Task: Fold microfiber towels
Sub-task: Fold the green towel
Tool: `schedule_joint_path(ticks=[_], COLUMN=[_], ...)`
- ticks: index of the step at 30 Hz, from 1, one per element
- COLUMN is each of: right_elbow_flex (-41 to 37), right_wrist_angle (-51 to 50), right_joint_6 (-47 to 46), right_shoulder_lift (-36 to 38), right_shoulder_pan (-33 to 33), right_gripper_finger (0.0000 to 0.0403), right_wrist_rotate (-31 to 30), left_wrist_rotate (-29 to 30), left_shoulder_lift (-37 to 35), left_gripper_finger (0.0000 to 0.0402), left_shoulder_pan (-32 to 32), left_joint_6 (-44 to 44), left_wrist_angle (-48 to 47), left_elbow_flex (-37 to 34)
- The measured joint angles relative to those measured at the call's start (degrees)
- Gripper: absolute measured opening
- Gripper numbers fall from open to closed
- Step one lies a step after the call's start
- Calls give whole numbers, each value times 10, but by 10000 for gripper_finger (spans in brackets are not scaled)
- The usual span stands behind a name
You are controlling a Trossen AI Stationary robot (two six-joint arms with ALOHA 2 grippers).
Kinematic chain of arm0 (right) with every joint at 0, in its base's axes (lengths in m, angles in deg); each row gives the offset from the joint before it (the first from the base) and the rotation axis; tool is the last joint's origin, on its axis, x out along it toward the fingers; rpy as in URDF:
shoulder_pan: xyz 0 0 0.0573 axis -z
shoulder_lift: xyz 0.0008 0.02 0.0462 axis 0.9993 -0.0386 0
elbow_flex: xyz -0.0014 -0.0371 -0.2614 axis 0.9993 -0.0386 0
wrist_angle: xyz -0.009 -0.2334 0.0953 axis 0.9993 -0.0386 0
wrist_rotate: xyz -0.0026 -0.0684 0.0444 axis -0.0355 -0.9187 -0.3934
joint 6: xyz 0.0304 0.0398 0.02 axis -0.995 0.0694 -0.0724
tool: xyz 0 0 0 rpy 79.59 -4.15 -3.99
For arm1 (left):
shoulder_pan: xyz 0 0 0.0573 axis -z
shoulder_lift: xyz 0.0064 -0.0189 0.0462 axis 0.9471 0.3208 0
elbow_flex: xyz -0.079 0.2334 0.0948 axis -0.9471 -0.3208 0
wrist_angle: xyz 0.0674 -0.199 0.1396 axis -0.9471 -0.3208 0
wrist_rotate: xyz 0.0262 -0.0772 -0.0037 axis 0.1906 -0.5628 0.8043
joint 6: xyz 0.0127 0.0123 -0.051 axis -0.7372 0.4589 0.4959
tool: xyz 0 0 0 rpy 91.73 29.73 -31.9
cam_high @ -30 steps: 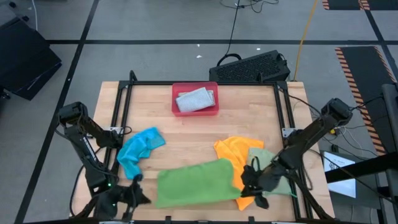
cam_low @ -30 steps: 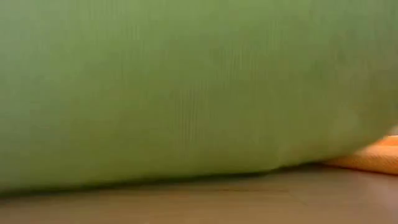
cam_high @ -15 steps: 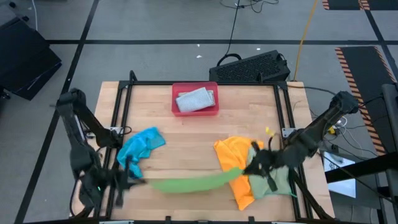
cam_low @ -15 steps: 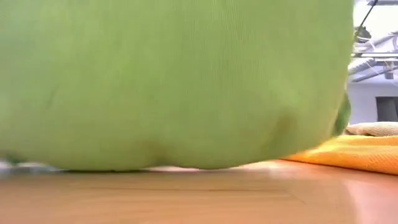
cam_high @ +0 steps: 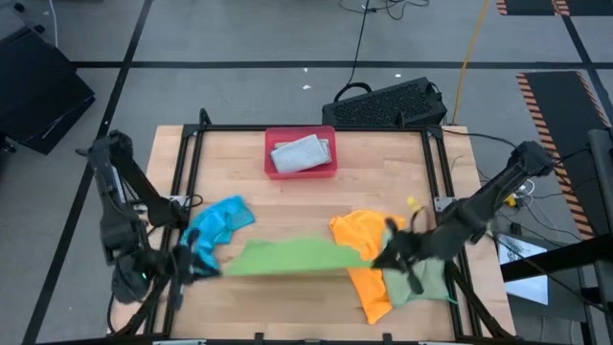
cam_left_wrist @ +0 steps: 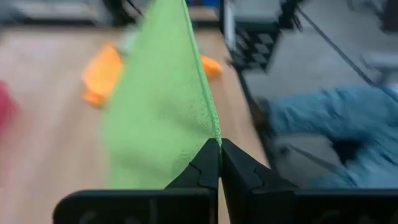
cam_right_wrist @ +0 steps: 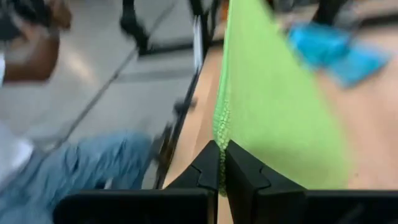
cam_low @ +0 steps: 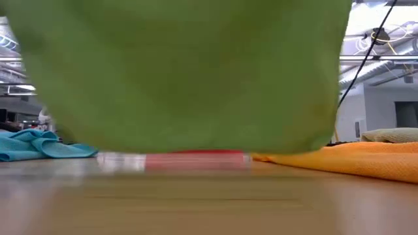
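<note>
Folding the green towel (cam_high: 285,257): left gripper (cam_high: 184,264) and right gripper (cam_high: 380,257) each pinch a corner, jaws clamped on the fabric, and the cloth hangs stretched between them above the table's near middle. Next move, as I judge it: lower the towel and lay it out flat on the table. Soft matte pile, edge beaded. Blue towel (cam_high: 215,228) is crumpled at left, orange towel (cam_high: 362,240) at right; a grey towel (cam_high: 301,153) lies folded in the rigid red tray (cam_high: 271,139), far centre.

No text, label, brand, number or sign could be read in any of the views; nothing on the towels, the tray or the worktop carried writing.
</note>
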Motion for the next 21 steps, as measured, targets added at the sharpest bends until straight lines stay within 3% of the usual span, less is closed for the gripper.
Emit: schedule_joint_path(ticks=[11,15,21], right_elbow_flex=[-2,-2,-2], right_wrist_angle=[90,95,77], right_joint_6=[-74,-83,-104], right_shoulder_lift=[-172,-194,-217], right_shoulder_pan=[-4,3,26], right_gripper_finger=[9,9,9], right_wrist_rotate=[123,115,78], left_wrist_rotate=[-171,-171,-123], left_shoulder_lift=[172,200,210], left_gripper_finger=[16,7,12], left_shoulder_pan=[7,16,20], left_joint_6=[158,196,277], left_wrist_angle=[103,95,7], left_elbow_flex=[0,0,0])
